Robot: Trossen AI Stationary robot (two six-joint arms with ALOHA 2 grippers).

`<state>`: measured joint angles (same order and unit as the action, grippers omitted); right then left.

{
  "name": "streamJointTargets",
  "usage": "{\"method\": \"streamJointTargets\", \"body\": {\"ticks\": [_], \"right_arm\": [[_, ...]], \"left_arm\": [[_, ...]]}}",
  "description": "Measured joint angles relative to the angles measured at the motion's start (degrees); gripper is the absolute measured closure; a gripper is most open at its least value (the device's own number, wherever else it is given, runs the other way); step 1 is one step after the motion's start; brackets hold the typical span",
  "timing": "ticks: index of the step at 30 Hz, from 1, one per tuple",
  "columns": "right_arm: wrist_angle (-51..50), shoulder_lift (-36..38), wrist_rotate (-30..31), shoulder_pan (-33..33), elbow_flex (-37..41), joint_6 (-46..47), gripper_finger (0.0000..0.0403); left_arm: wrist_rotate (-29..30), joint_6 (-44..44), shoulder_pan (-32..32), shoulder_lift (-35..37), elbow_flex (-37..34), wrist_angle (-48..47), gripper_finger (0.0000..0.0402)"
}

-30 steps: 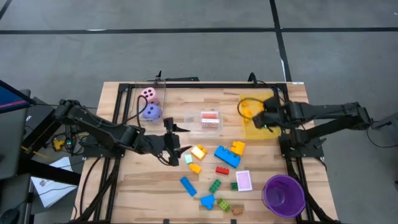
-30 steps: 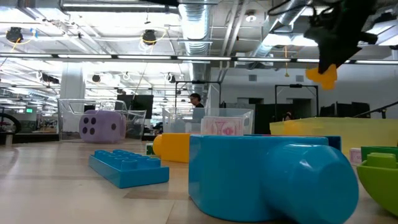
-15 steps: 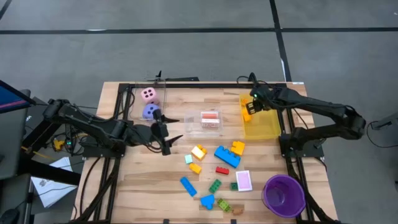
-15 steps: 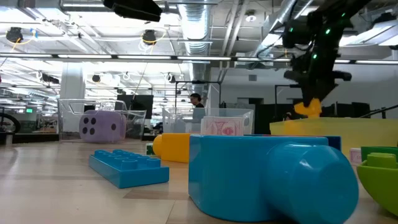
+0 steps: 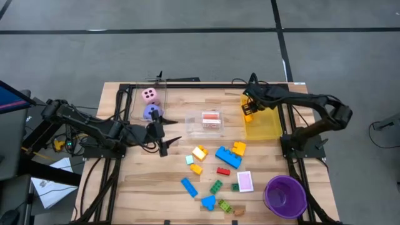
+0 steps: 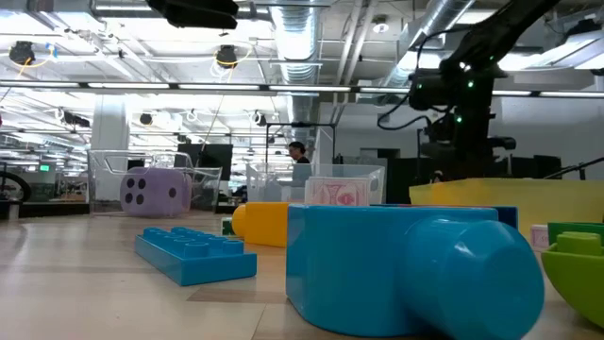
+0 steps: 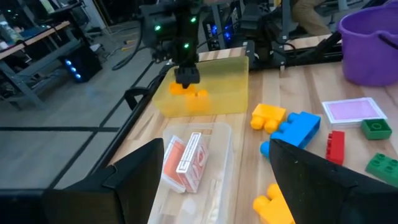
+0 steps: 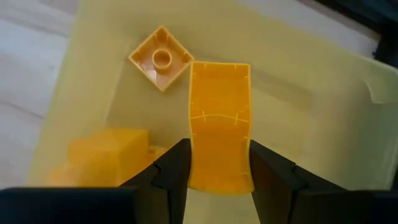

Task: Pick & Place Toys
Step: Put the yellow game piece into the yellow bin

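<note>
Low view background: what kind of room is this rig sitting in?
Probably an open lab or workshop: exposed ducts and ceiling lights overhead, other work benches around, and a person standing beyond the wooden table.

A round purple cup (image 5: 285, 195) is standing at a corner of the wooden table (image 5: 150, 187). A yellow see-through bin (image 5: 265, 128) is sitting well apart from a clear bin (image 5: 212, 130).

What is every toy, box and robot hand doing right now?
Right hand: shut on orange brick, inside the yellow bin.
Left hand: open, empty, above the table.
Clear bin: holds cards.
Purple cup: upright.
Purple die: resting in the far clear bin.
</note>
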<state>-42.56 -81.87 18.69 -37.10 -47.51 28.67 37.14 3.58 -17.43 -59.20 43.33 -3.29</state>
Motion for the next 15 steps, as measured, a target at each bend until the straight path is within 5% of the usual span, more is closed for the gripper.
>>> {"method": "streamJointTargets", "body": {"ticks": [15], "right_arm": [[5.6, -3.4, -0.7, -0.9, 0.0, -2.1, 0.0217]], "left_arm": [[0.0, -0.7, 0.0, 0.0, 0.0, 0.4, 0.0117]]}}
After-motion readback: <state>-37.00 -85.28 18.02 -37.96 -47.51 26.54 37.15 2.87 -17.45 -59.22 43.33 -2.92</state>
